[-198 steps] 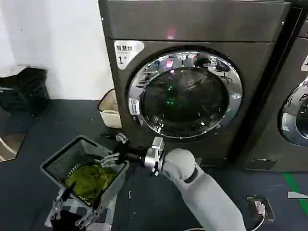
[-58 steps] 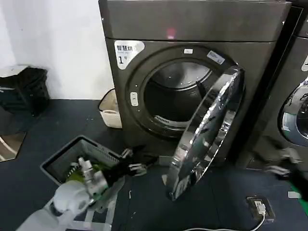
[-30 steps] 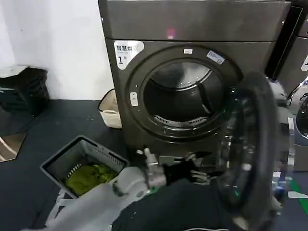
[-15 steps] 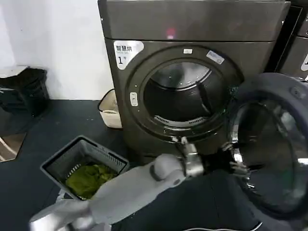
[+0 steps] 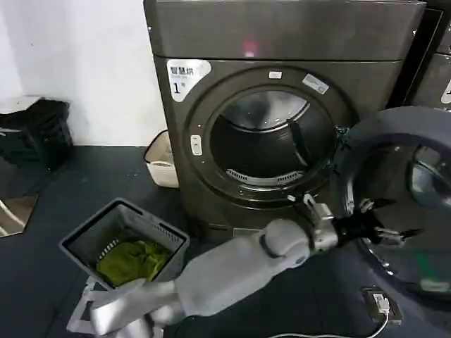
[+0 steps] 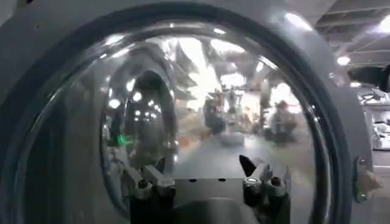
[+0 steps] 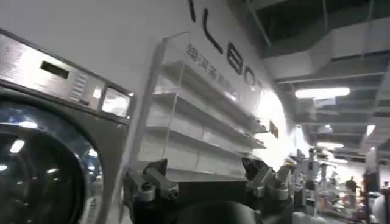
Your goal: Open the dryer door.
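Observation:
The dryer (image 5: pixel 282 42), dark grey-brown with a "1" sticker and a pink light, has its drum opening (image 5: pixel 264 141) uncovered. The dryer door (image 5: pixel 394 134) hangs swung wide to the right, its dark grey inner side facing me. My left arm reaches across from the lower left. My left gripper (image 5: pixel 386 227) is open just in front of the door's inner glass, holding nothing. In the left wrist view the door's inner side (image 6: pixel 61 61) bulges close ahead of the open left gripper (image 6: pixel 204 164). My right gripper (image 7: pixel 205 165) is open and empty, off to the side.
A grey basket (image 5: pixel 84 239) holding a green cloth (image 5: pixel 134 257) stands on the dark floor at lower left. A white bin (image 5: pixel 161 165) sits beside the dryer. The neighbouring machine (image 5: pixel 433 77) stands behind the open door. A small plug (image 5: pixel 377 303) lies on the floor.
The door went from shut to swung fully open to the right. My left arm followed it rightward, and the gripper now sits further right over the inner glass.

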You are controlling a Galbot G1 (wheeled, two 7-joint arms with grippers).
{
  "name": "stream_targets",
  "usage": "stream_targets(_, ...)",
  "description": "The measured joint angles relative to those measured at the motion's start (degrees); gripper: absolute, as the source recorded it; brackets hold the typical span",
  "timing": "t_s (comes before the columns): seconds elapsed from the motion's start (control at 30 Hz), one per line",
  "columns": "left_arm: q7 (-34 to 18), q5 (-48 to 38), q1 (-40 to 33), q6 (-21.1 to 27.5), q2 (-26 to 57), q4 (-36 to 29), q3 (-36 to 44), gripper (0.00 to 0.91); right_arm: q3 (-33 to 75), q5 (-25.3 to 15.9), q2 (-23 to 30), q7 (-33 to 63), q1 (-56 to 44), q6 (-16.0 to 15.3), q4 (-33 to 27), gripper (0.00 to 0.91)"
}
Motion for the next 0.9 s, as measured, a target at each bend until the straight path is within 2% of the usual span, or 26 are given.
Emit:
stream_targets(0.13, -3.31, 0.14, 0.35, -0.91, -0.01, 2.12, -1.10, 0.907, 1.01, -0.26, -0.18, 0.64, -0.28, -0.50, -0.59, 0.907)
stream_targets(0.3, -5.31, 0.20, 0.62, -4.35, -0.01, 3.04, -3.17, 0.907, 1.28, -0.24, -0.33, 0.56, -0.32, -0.29, -0.73, 0.907)
stream_targets(0.47, -10.07, 4.04, 1.27, -11.80, -0.02, 0.84, -4.31, 0.907, 1.57, -0.20, -0.99, 1.19, -0.04, -0.26, -1.22, 0.907)
stream_targets(0.67, -13.05, 6.01, 2.22, -15.42, 0.40, -5.48, -4.54, 0.907, 3.08, -0.28, -2.21, 2.95, -0.01, -0.22, -1.19, 0.907)
stream_targets(0.9, -13.86, 2.95, 4.05, -18.36, 17.41, -16.20, -5.05, 0.907, 2.68, -1.85, -2.72, 2.73, 0.97, -0.01, -0.62, 0.907)
